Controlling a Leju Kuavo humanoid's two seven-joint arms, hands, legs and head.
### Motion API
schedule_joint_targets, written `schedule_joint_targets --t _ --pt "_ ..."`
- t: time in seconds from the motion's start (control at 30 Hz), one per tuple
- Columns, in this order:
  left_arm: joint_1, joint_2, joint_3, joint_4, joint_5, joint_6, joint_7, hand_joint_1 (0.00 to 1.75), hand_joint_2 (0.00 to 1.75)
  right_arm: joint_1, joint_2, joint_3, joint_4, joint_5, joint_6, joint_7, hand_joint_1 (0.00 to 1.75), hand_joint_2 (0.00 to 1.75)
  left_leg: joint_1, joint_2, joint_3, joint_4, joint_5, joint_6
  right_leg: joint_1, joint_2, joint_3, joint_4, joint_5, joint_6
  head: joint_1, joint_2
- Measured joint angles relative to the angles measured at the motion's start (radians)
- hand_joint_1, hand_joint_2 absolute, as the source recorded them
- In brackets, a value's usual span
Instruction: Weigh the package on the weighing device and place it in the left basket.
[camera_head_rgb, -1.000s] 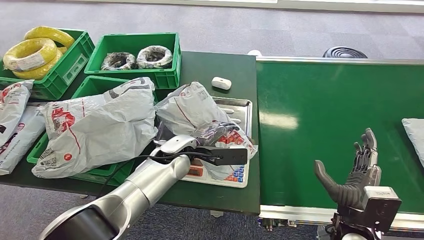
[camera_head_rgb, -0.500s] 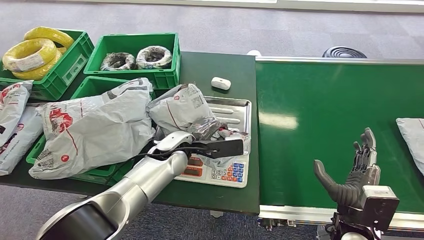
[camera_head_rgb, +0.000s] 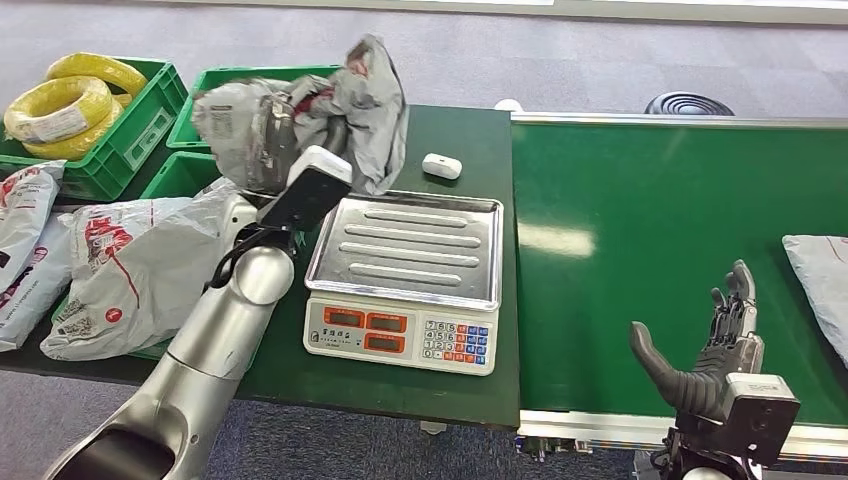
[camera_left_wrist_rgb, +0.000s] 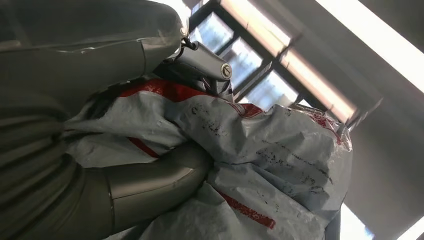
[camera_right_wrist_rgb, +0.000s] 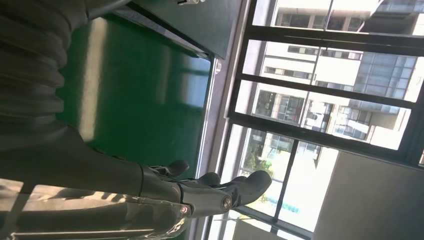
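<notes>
My left hand (camera_head_rgb: 327, 132) grips a crumpled grey package with red print (camera_head_rgb: 285, 112) and holds it up in the air above the back green bins, left of the scale. In the left wrist view the package (camera_left_wrist_rgb: 270, 150) bulges between my thumb (camera_left_wrist_rgb: 155, 180) and fingers (camera_left_wrist_rgb: 202, 60). The scale (camera_head_rgb: 405, 335) stands on the dark table, and its steel tray (camera_head_rgb: 410, 245) is bare. The left green basket (camera_head_rgb: 185, 172) holds a big grey package (camera_head_rgb: 140, 260). My right hand (camera_head_rgb: 712, 350) hovers open over the near edge of the green conveyor (camera_head_rgb: 660, 230), fingers (camera_right_wrist_rgb: 220, 190) spread, holding nothing.
Another grey package (camera_head_rgb: 820, 285) lies on the conveyor at the right edge. A bin of yellow cable coils (camera_head_rgb: 70, 100) stands at the back left. More packages (camera_head_rgb: 25, 250) lie at the far left. A small white object (camera_head_rgb: 442, 166) sits behind the scale.
My left arm has lifted the package off the scale tray and swung it up and back to the left; the tray is now bare. The conveyor package has crept leftward.
</notes>
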Motion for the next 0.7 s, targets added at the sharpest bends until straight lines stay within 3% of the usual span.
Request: schedule_joint_targets --t 0.13,0.23,0.43,0.7 --pt "0.02 0.024 0.051 -0.141 -0.026 0.14 -0.059 1.75 1.75 0.011 0.001 0.0 0.0 -0.009 -0.017 -0.002 0.0 1.75 0.0 0.0 0.0 0.0 0.0 0.0 0.0 0.0 0.0 0.0 0.0 0.0 0.0 0.0" --pt "0.025 0.043 0.089 -0.199 -0.074 0.167 -0.006 1.74 1.75 0.02 0.002 0.0 -0.001 -0.01 -0.027 -0.002 0.0 1.75 0.0 0.0 0.0 0.0 0.0 0.0 0.0 0.0 0.0 0.0 0.0 0.0 0.0 0.0" --pt "0.012 0.093 0.189 -0.139 -0.16 -0.003 0.264 1.75 1.75 0.024 0.006 0.005 -0.004 -0.001 -0.034 0.002 0.0 1.75 0.0 0.0 0.001 0.0 0.001 0.0 0.0 0.0 0.001 0.0 0.0 0.0 0.0 0.0" --pt "-0.062 0.148 0.289 0.209 -0.24 -0.189 0.394 1.74 1.75 -0.011 0.009 0.018 0.002 0.017 -0.018 0.02 0.0 1.75 0.0 0.0 0.001 0.0 0.001 -0.001 0.0 0.0 0.0 0.001 0.0 0.0 0.0 0.0"
